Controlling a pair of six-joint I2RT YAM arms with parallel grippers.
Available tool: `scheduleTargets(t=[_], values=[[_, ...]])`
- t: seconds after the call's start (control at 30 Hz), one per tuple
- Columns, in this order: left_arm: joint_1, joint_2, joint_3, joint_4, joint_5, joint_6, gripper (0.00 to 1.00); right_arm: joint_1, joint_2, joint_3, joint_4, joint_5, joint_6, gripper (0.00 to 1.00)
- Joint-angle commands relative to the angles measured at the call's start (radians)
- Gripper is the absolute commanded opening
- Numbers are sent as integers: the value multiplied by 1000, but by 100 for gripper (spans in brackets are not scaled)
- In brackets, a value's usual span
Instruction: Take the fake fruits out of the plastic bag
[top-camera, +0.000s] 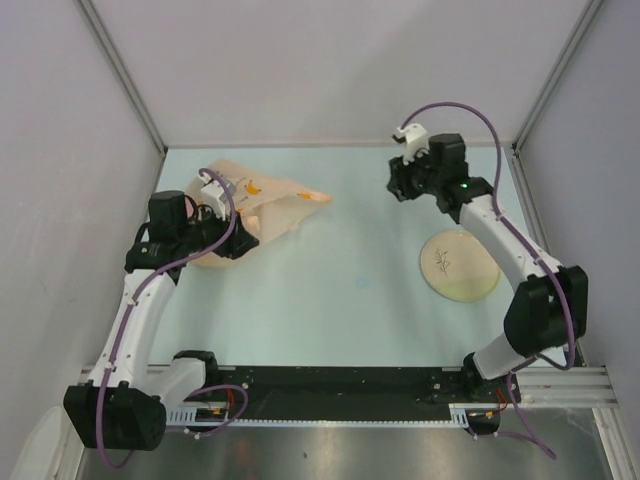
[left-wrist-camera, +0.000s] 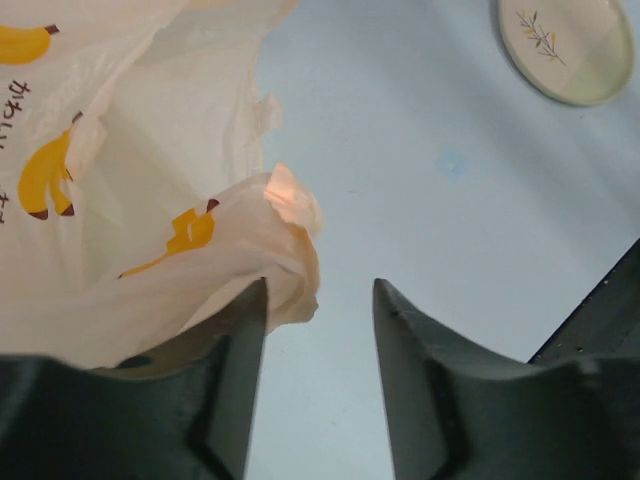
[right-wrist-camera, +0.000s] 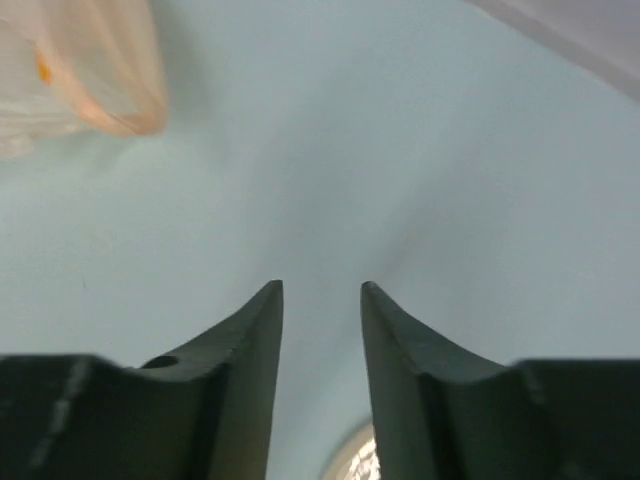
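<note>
Bag (top-camera: 265, 205) lies crumpled in the upper left of the top view, on the table (top-camera: 340, 290), with its peach film bunched into folds and a pointed corner trailing toward the centre. No fruits show anywhere outside it. The yellow bananas (left-wrist-camera: 48, 175) seen in the left wrist view are only print on the film, so I judge the fruits are inside, hidden by the folds, and none is out yet.

The left gripper (left-wrist-camera: 320, 282) hovers high over the bag's near edge, released, with bare table visible through the gap. A fold of the bag shows beyond the jaw at the left of that frame but is not pinched. That position suits coming down for a fresh bite on the film, to lift or tip the bag.

The right gripper (right-wrist-camera: 320, 284) is in the upper right of the top view, well apart from the bag. It is also released and empty, with only table beneath it. It is moving fast, and the left arm has room.

The plate (top-camera: 458, 265) rests bare at centre right, a likely landing place for whatever comes out
</note>
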Motion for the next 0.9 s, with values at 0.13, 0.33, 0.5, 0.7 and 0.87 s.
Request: scheduleTargets(t=[0.13, 0.33, 0.5, 0.7, 0.87], values=[[-3, 199, 184, 8, 40, 55, 57, -200, -3, -275, -240, 98, -284, 30], [-3, 269, 209, 32, 32, 12, 57, -225, 46, -350, -227, 110, -427, 4], [-3, 256, 204, 46, 3, -25, 57, -190, 143, -371, -182, 135, -475, 0], [-3, 215, 203, 20, -34, -5, 57, -38, 230, -379, -145, 96, -499, 0], [-3, 189, 212, 5, -72, 10, 58, 141, 233, -379, -118, 44, -528, 0]])
